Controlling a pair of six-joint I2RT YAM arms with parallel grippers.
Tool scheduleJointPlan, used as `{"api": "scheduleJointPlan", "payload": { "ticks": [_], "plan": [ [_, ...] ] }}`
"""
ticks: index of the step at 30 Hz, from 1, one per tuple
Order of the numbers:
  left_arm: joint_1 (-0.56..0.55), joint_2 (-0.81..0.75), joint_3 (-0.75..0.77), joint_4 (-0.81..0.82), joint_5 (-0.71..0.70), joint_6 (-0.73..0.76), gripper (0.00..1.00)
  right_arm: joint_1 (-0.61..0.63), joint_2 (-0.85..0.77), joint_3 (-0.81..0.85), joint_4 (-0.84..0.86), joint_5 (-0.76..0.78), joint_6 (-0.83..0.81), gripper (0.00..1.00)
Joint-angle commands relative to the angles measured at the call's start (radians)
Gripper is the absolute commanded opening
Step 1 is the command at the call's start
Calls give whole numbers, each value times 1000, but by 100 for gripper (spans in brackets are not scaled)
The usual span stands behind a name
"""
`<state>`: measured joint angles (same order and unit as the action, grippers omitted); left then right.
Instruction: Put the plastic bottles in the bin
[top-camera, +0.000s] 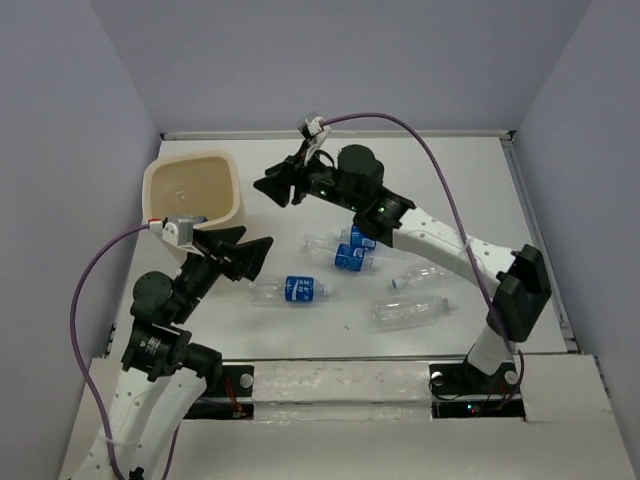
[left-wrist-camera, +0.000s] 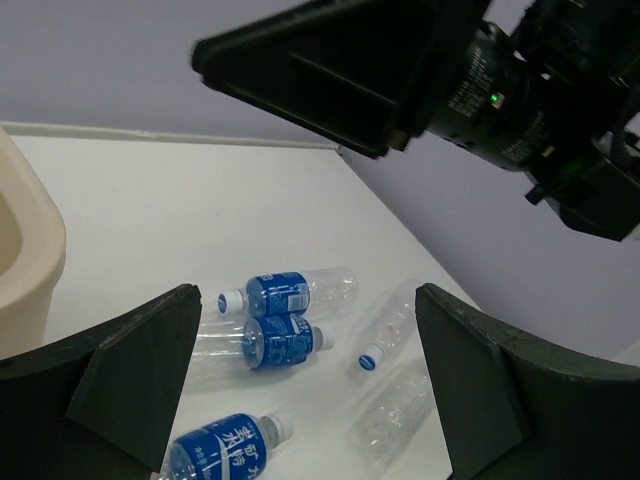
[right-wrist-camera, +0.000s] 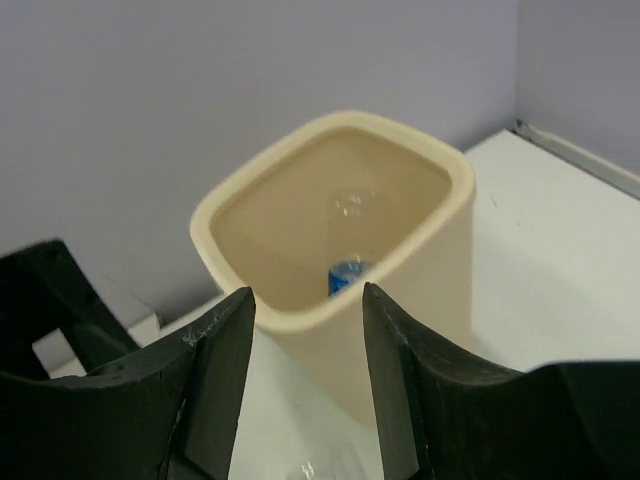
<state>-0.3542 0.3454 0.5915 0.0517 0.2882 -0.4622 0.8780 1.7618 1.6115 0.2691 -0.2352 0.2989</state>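
The right gripper (top-camera: 268, 187) hangs in the air with its two black fingers parted and nothing between them, a moderate gap rather than a wide one. It sits just off the right side of the bin (top-camera: 236, 190), well above the table (top-camera: 480, 190). Seen from its own wrist, the gap frames the bin's open mouth. Down inside, a blue-labelled bottle in the bin (right-wrist-camera: 346, 274) shows against the near wall, with a few clear glints further in that I cannot make out.

The left gripper (top-camera: 250, 252) is spread wide and empty too. It hovers just in front of the bin, pointing out across the table toward the loose bottles.

Five bottles lie on their sides on the white surface. Nearest the left gripper is a lone labelled bottle (top-camera: 295, 289). Beyond it, under the right arm's forearm, lies a pair of labelled bottles (top-camera: 352, 250), side by side and touching, their caps pointing opposite ways in the left wrist view. To the right of the pair is an unlabelled bottle (top-camera: 425, 275), lying at a slant. Nearer the arm bases is a second unlabelled bottle (top-camera: 410, 312), apart from the others.

A purple cable (top-camera: 430, 160) loops from the right wrist over the table.
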Motion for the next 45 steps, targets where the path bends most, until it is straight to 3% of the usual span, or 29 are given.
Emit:
{"api": "scheduleJointPlan", "payload": {
  "ticks": [1, 5, 10, 15, 19, 22, 26, 32, 40, 45],
  "plan": [
    [-6, 58, -19, 2, 28, -122, 98, -51, -184, -256, -73, 92, -67, 52],
    [-6, 87, -58, -21, 25, -197, 99, -80, -317, -425, -146, 134, -54, 52],
    [-34, 153, -102, -26, 11, -190, 99, -109, -519, -660, -237, 229, -8, 52],
    [-222, 262, -87, 72, -90, -136, 99, -155, -712, -777, -269, 316, 55, 50],
    [-542, 445, -30, 149, -289, -46, 98, -165, -901, -782, -333, 436, 62, 50],
    [-702, 594, 30, 192, -418, 54, 98, -165, -987, -776, -364, 509, 57, 50],
    [-813, 782, 105, 278, -480, 204, 98, -165, -1120, -772, -399, 594, 48, 49],
    [-884, 1058, 272, 316, -414, 391, 94, -165, -1249, -768, -484, 674, 32, 49],
    [-925, 1322, 455, 332, -262, 486, 89, -165, -1318, -769, -568, 682, 23, 49],
    [-927, 1411, 510, 323, -250, 488, 88, -165, -1331, -769, -610, 666, 20, 49]
  ]
}}
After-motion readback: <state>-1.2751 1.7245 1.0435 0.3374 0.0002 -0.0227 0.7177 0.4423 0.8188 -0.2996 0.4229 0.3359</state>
